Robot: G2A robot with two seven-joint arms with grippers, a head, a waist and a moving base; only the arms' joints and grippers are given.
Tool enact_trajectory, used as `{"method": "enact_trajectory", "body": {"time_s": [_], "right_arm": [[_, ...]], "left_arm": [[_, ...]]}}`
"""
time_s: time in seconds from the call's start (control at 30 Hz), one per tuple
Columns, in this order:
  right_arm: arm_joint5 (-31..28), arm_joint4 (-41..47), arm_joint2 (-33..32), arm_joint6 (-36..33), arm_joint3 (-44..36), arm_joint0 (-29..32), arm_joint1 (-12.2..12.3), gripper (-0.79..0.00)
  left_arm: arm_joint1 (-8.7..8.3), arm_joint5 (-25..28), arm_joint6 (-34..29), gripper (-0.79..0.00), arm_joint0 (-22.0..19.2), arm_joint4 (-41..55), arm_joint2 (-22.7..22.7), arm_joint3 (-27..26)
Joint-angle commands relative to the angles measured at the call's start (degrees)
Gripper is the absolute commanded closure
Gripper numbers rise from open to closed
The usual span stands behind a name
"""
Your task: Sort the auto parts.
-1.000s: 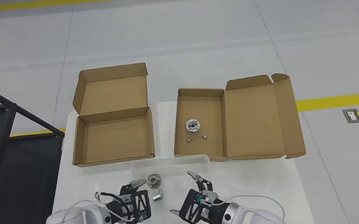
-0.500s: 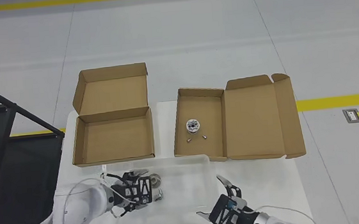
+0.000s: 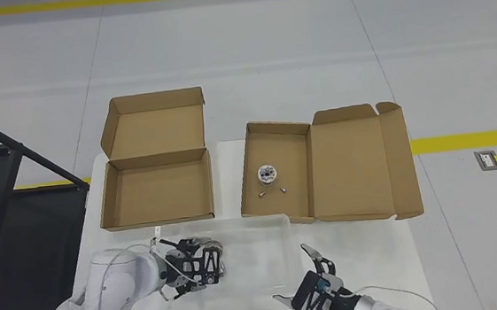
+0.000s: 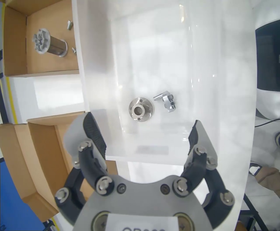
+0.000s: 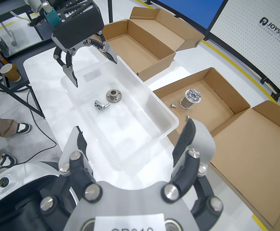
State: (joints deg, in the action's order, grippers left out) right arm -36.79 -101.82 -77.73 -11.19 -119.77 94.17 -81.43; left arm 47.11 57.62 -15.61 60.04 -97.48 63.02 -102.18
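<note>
Okay, left gripper (image 3: 212, 261) (image 4: 142, 120) (image 5: 95, 72) hangs over the left end of a clear plastic bin (image 5: 153, 94), jaws spread wide with nothing between them. On the bin floor below it are a round metal flange (image 4: 141, 109) (image 5: 113, 95) and, just beside it but not touching, a small metal bracket (image 4: 167, 101) (image 5: 101, 105). Both lie flat, and the flange sits roughly under the gap between the fingers.

Right gripper (image 3: 289, 272) (image 5: 133, 124) is also open and holds nothing. It sits near the bin's right end at the table's front edge, outside the bin, with the bin wall between it and the parts.

Behind the bin on the white table (image 3: 228, 174) are two open cardboard boxes. The left box (image 3: 154, 194) (image 5: 140, 48) has a bare floor. The right box (image 3: 284, 152) (image 5: 218, 96), its lid folded out flat, holds an upright metal cylinder (image 3: 268, 173) (image 4: 49, 44) (image 5: 190, 99) and two small bolts (image 3: 261, 190) (image 4: 69, 24) near it, one partly hidden by a right finger in the right wrist view.

A paper cup (image 5: 9, 72) stands on a black stand off the table's left side.
</note>
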Motion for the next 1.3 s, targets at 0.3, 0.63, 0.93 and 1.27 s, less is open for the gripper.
{"method": "enact_trajectory", "body": {"time_s": [0.3, 0.63, 0.93, 1.27], "right_arm": [[0.0, 0.0, 0.0, 0.0, 0.0, 0.0, 0.0, -0.785], [0.0, 0.0, 0.0, 0.0, 0.0, 0.0, 0.0, -0.785], [0.0, 0.0, 0.0, 0.0, 0.0, 0.0, 0.0, -0.785], [0.0, 0.0, 0.0, 0.0, 0.0, 0.0, 0.0, -0.785]], "left_arm": [[1.22, 0.4, -8.2, -0.785, -12.1, 10.4, -9.9, 8.2], [0.7, 0.4, -15.4, -0.462, -26.3, 22.0, -25.9, 14.0], [0.94, 0.4, -17.9, -0.394, -34.7, 29.3, -36.8, 20.1], [3.36, 0.4, -14.4, -0.548, -39.0, 28.5, -41.2, 26.5]]}}
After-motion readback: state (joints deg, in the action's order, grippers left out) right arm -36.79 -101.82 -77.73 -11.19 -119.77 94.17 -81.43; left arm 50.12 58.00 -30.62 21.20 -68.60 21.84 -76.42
